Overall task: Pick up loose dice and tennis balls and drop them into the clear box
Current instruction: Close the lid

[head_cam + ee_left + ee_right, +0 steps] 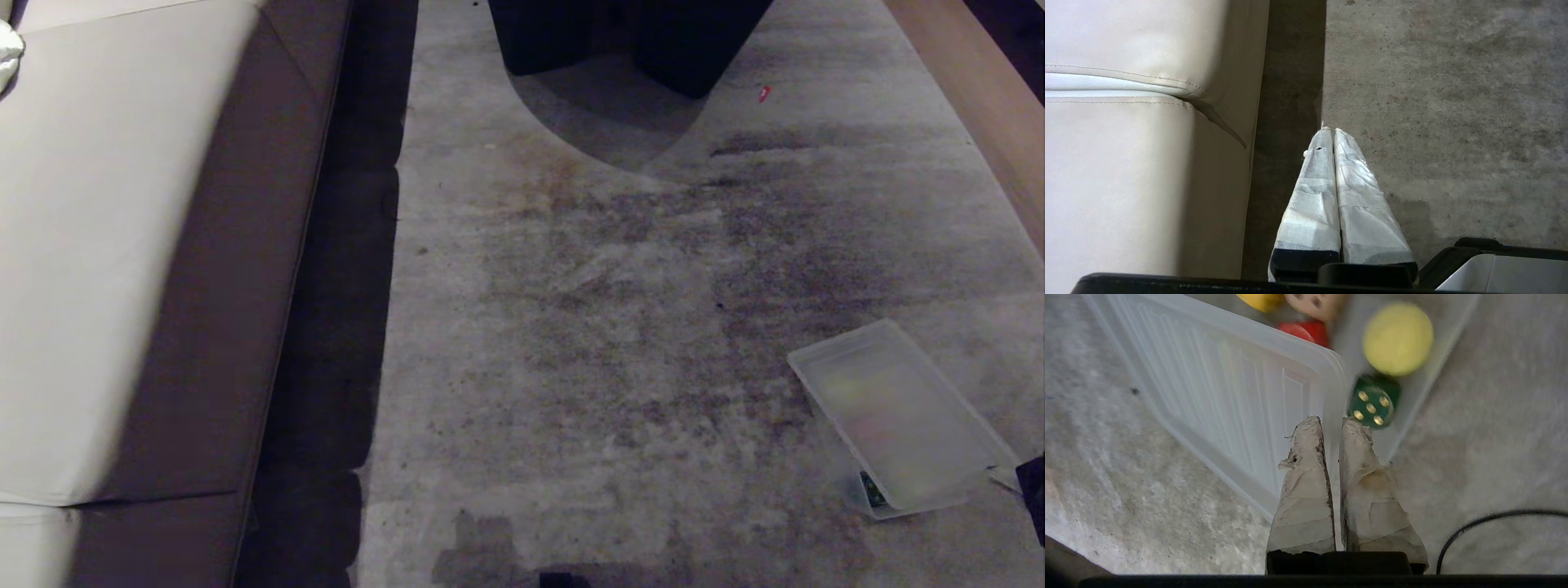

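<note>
My right gripper [1333, 420] is shut on the edge of the flat ribbed lid [1224, 396], which it holds tilted over part of the clear box [1412, 412]. In the uncovered part of the box lie a dark green die [1374, 401], a tennis ball [1397, 338], a red die [1306, 330], a tan die [1314, 303] and a yellow die [1259, 299]. In the head view the lid [898, 412] covers most of the box at the lower right, and only the green die [872, 488] peeks out. My left gripper [1333, 130] is shut and empty, parked beside the sofa.
A cream sofa [122, 245] runs along the left side of the grey carpet [588, 327]. Dark furniture legs [620, 37] stand at the far end. A wooden edge [988, 98] crosses the far right. A black cable [1486, 522] lies on the carpet near my right gripper.
</note>
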Controlling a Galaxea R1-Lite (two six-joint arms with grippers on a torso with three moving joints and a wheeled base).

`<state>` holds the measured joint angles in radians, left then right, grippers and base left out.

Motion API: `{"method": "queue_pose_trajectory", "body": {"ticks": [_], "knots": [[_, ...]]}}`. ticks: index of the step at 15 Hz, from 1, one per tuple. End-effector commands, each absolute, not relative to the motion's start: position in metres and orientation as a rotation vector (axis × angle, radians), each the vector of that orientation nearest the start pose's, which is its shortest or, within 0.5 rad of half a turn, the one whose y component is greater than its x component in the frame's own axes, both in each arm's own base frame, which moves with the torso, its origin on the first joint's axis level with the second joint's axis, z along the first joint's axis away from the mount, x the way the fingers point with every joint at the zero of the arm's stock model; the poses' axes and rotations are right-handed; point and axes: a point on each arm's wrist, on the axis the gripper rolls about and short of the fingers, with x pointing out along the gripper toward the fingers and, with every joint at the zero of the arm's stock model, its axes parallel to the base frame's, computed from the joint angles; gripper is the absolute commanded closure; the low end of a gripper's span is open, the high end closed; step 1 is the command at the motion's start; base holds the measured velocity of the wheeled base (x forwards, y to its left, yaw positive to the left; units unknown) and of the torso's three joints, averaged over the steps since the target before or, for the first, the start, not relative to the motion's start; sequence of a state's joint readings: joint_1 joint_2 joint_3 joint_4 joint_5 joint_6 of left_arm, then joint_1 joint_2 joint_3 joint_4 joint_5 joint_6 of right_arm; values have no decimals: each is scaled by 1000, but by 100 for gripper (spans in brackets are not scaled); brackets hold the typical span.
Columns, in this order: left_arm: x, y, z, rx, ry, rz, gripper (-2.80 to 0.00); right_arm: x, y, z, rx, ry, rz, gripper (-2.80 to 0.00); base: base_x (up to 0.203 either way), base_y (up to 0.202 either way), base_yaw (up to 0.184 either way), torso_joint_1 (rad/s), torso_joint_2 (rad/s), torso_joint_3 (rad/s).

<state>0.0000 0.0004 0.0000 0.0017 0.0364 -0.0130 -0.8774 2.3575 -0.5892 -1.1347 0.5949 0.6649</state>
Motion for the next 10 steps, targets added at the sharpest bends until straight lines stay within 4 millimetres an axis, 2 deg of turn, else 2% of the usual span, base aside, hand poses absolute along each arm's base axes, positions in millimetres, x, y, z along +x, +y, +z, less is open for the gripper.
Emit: {"method": "queue_pose_trajectory", "body": {"ticks": [1,3,7,10], "knots": [[-23,1,75,-14,4,37,0,223,-253,-59,1126,403,-436,0,0,0,0,0,0,0],[-23,1,75,-14,4,37,0,221,-265,-68,1180,381,-442,0,0,0,0,0,0,0],[-23,1,75,-14,4,37,0,222,-276,-78,1235,286,-408,0,0,0,0,0,0,0],[-23,1,75,-14,4,37,0,223,-279,-90,1258,287,-401,0,0,0,0,0,0,0]]}}
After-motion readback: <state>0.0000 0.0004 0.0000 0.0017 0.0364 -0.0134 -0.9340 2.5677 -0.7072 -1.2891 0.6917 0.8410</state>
